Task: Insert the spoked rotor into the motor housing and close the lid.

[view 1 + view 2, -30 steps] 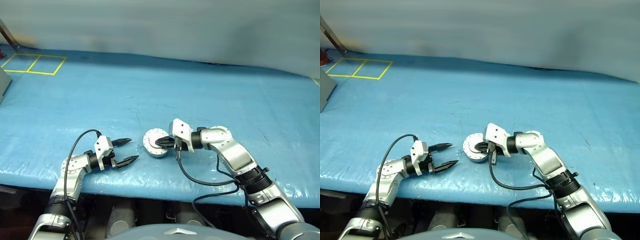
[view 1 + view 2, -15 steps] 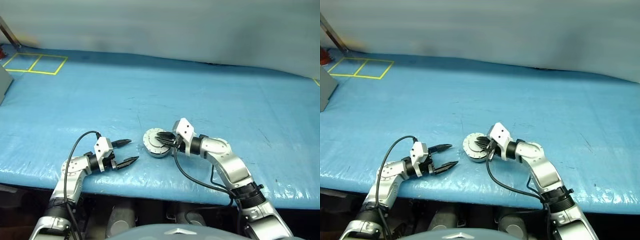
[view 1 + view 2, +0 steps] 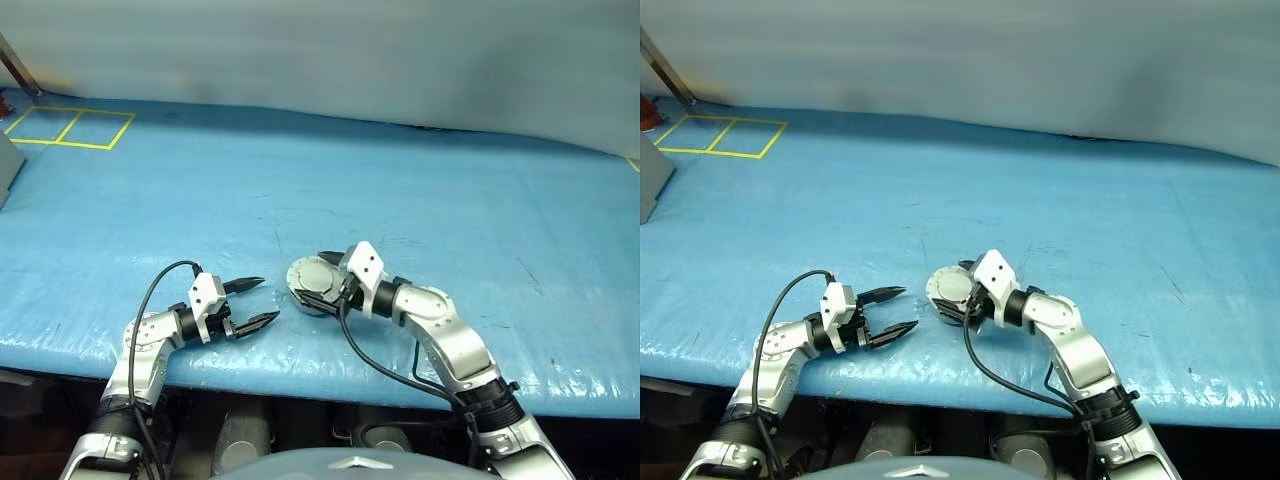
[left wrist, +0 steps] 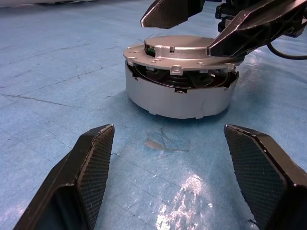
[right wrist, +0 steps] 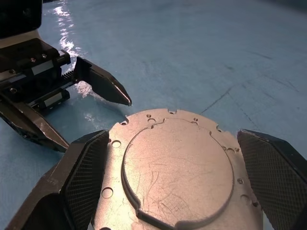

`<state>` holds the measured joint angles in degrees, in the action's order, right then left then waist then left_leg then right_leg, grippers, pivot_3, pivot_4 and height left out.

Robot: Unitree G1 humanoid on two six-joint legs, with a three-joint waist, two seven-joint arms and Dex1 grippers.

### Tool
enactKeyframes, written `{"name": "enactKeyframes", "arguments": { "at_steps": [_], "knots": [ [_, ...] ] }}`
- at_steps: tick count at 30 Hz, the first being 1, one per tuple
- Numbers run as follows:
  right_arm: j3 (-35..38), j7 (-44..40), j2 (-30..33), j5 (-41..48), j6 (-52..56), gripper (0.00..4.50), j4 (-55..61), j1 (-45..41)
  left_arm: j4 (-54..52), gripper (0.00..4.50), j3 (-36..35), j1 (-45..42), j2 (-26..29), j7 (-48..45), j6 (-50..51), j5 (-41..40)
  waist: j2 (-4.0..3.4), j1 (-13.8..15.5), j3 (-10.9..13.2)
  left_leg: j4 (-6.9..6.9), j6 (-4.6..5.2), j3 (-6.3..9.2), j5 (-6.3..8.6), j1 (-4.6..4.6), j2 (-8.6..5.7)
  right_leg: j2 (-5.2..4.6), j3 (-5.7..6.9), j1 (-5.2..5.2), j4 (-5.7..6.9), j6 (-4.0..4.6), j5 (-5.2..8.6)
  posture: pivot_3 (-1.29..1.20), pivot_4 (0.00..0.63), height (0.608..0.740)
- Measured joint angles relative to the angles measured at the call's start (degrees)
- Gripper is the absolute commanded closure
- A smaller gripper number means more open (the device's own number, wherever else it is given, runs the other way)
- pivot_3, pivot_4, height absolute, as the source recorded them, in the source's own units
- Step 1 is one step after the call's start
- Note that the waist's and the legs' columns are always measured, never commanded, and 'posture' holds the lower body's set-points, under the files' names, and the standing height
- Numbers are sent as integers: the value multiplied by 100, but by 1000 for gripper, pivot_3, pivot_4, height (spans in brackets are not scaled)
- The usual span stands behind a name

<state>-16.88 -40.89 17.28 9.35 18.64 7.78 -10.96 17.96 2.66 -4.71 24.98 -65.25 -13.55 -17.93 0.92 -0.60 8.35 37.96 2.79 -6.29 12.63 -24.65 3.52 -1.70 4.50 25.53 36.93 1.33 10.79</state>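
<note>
1. The motor housing (image 4: 178, 98) sits on the blue table cover (image 3: 400, 190) near the front edge, between the two grippers. The lid (image 5: 175, 165) lies folded over its top.
2. In the left wrist view a dark gap shows under the lid's front edge, with what looks like a rotor rim inside. I judge the lid is down but not fully seated.
3. The right gripper (image 3: 328, 277) has its fingers spread wide on either side of the lid. They hold nothing.
4. The left gripper (image 3: 256, 302) hangs just beside the housing with its fingers well apart. It is empty and aimed at the housing wall.
5. The housing looks like solid machined metal: stiff, and probably heavy for its size. It should stay put under a light push.
6. Its grey wall is smooth and may slip between hard fingers. A grip across the full width, low on the wall, looks safest.
7. The lid is a thin plate with small holes and notched tabs around the rim. Pressing flat on its middle should seat it better than pinching an edge.
8. The hinge and whatever lies under the lid are the delicate parts. Forcing a tilted lid could jam it.
</note>
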Motion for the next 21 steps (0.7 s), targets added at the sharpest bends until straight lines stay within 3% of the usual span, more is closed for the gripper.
{"name": "enactKeyframes", "arguments": {
  "at_steps": [5,11,21],
  "knots": [
    [-24,4,20,-43,0,7,-98,1,0,651,12,3,0,13,27,0,0,1,0,0,0,0,0,0,0,0,0,0,0,0,0,0,150,740],
    [-9,-4,-4,3,-55,1476,-187,3,0,651,13,33,-3,22,27,0,0,0,0,1,0,0,0,2,0,0,0,-1,0,0,0,0,150,740],
    [-6,-117,161,34,53,1471,-85,-37,0,651,14,35,-8,23,27,1,0,12,0,0,-2,1,2,-1,0,-1,1,1,-2,0,0,0,150,740]
  ]
}}
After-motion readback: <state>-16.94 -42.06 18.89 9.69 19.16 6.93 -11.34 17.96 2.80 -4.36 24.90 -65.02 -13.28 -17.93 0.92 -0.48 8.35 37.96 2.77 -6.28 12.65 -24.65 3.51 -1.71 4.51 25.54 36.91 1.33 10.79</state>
